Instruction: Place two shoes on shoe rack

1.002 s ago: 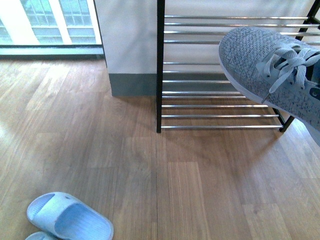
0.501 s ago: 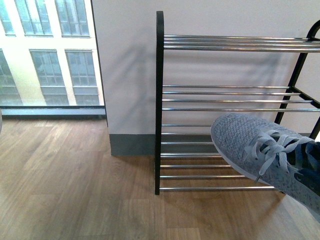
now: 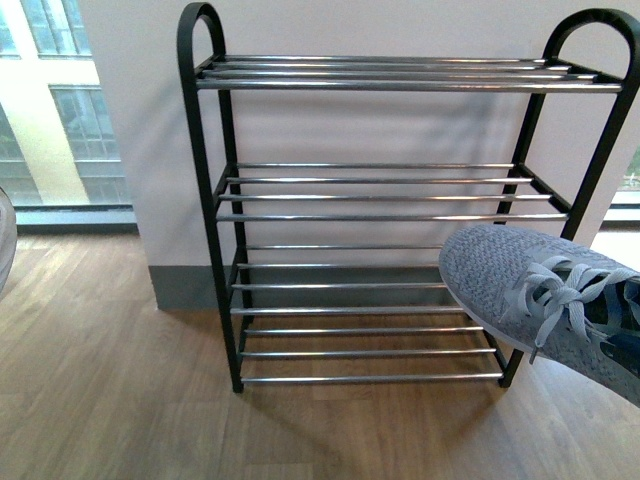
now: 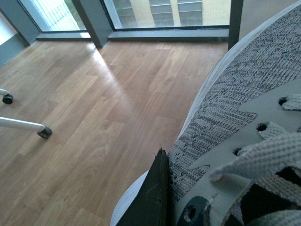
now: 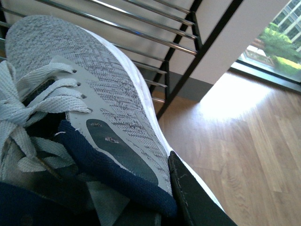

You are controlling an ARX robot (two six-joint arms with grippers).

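Nothing sits on the shoe rack [image 3: 400,85] yet. All four tiers of chrome rods are bare, so both placements are left for you to do. A grey sneaker [image 3: 540,300] hangs in the air at the rack's right side, its toe level with the lower shelves and just in front of them. Your right pincer [image 5: 181,193] is clamped on the shoe's collar, with one dark finger pressed to its outer side and the other finger hidden. Your left pincer [image 4: 155,193] grips a second grey sneaker [image 4: 235,117] the same way, above the wooden floor [image 4: 94,117] and left of the rack.
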